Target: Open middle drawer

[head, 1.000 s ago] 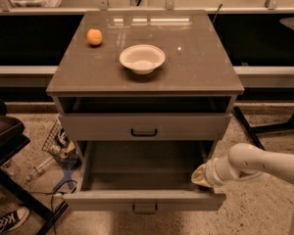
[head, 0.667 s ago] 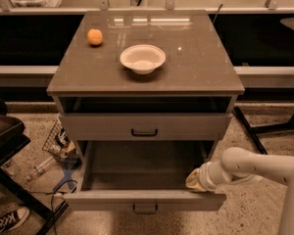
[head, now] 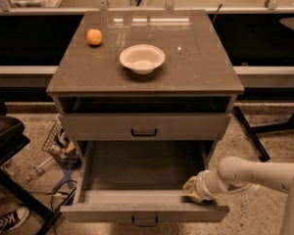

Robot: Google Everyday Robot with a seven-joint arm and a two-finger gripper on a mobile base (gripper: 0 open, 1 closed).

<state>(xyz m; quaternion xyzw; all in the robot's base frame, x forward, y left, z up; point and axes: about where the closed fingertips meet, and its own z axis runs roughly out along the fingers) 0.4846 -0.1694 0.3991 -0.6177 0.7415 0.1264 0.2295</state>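
The middle drawer is pulled far out of the grey-brown cabinet. Its low flat front with a small dark centre handle is near the bottom of the view, and its empty inside shows. My gripper reaches in from the right on a white arm. It is at the drawer's front right corner, just inside the front panel. The taller-fronted top drawer sits above with its bigger dark handle. The lowest drawer is hidden under the open one.
A white bowl and an orange sit on the cabinet top. On the floor at left lie a wire basket, cables and a sneaker. A dark stand leg stands at right.
The gripper has moved slightly left and toward the drawer's front. The middle drawer front has come a little further out.
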